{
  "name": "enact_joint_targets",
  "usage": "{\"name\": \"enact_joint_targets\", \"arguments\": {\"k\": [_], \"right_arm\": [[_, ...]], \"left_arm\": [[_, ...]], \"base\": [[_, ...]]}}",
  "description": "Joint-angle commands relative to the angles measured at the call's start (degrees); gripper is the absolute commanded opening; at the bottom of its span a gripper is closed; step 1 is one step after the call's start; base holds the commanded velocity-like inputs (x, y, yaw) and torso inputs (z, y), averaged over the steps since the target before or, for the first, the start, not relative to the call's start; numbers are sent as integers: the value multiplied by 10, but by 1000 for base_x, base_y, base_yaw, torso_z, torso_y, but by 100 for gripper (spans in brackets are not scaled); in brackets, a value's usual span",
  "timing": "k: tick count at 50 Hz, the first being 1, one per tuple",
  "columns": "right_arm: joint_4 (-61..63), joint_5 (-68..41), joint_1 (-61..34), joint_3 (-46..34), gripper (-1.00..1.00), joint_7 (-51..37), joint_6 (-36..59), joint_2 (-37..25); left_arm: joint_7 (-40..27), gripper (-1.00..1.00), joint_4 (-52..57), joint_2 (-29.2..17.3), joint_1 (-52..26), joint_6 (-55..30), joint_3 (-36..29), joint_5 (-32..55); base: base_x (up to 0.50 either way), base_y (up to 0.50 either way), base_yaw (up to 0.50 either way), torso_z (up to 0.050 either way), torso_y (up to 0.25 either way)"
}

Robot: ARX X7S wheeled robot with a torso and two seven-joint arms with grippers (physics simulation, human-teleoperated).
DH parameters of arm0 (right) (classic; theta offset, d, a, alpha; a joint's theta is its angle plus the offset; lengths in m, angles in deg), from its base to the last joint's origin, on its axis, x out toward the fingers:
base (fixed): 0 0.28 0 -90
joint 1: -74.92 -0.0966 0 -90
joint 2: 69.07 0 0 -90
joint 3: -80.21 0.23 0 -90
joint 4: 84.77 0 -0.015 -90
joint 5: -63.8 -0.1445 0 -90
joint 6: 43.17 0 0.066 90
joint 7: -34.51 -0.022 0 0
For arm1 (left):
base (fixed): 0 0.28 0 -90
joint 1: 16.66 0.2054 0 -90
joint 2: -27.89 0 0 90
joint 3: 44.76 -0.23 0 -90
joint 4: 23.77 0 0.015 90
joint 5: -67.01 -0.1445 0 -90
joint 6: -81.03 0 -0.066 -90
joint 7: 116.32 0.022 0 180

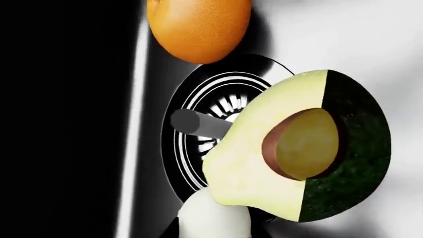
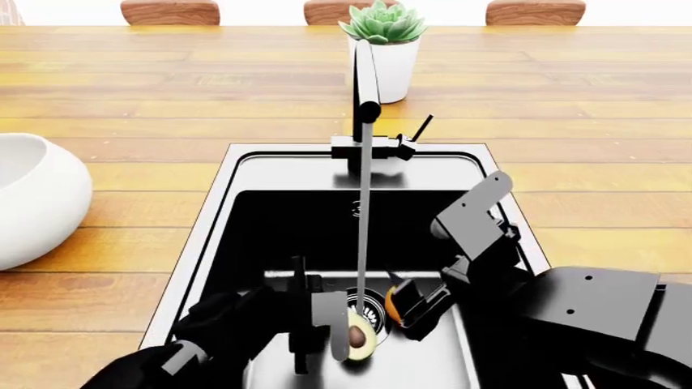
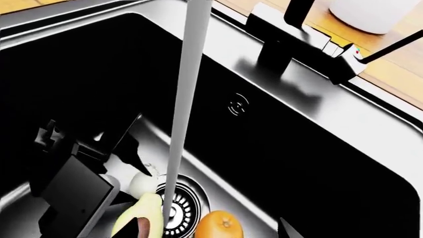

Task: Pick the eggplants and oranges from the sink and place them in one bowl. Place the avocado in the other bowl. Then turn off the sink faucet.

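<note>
Head view: left pincer point(image 2: 348, 334) down in sink point(image 2: 232, 174), closed on avocado point(image 2: 360, 336); right pincer point(image 2: 416, 306) state unclear beside orange point(image 2: 394, 305); next, lift to white bowl

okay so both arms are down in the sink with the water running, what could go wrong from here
Water from the sink faucet is running onto the drain, right beside the avocado, so a wet grip may slip. The left gripper and right gripper work close together and could bump. The orange sits loose beside the drain and may roll if nudged.
</note>
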Motion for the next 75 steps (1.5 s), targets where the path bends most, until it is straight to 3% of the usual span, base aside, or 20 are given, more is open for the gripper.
{"name": "enact_joint_targets", "arguments": {"k": [1,30,39,55,61,72,75], "right_arm": [[0,2,11,-3,100,-1,-8,-2],[0,4,6,-9,100,2,-16,2],[11,-6,7,-2,100,-6,-17,-1],[29,-21,7,9,100,-18,-16,-8],[36,-24,11,15,100,-21,-21,-13],[48,-32,6,25,100,-30,-27,-13],[40,-33,-2,30,100,-41,-24,-8]], "left_arm": [[0,-100,-24,21,15,31,3,5],[-15,-100,-7,-24,7,5,-51,-59],[-28,-100,168,-97,-8,-112,-48,-70],[-28,-100,246,-137,-20,-173,-55,-90],[-15,-100,343,-187,-33,-244,-60,-106],[-22,-100,562,-279,-52,-346,-9,-93],[-36,-100,627,-297,-49,-355,31,-61]], "base": [[0,0,0,0,0],[0,0,0,0,0],[0,0,0,0,0],[0,0,0,0,0],[0,0,0,3,0],[0,0,0,1,1],[0,0,0,0,0]]}}
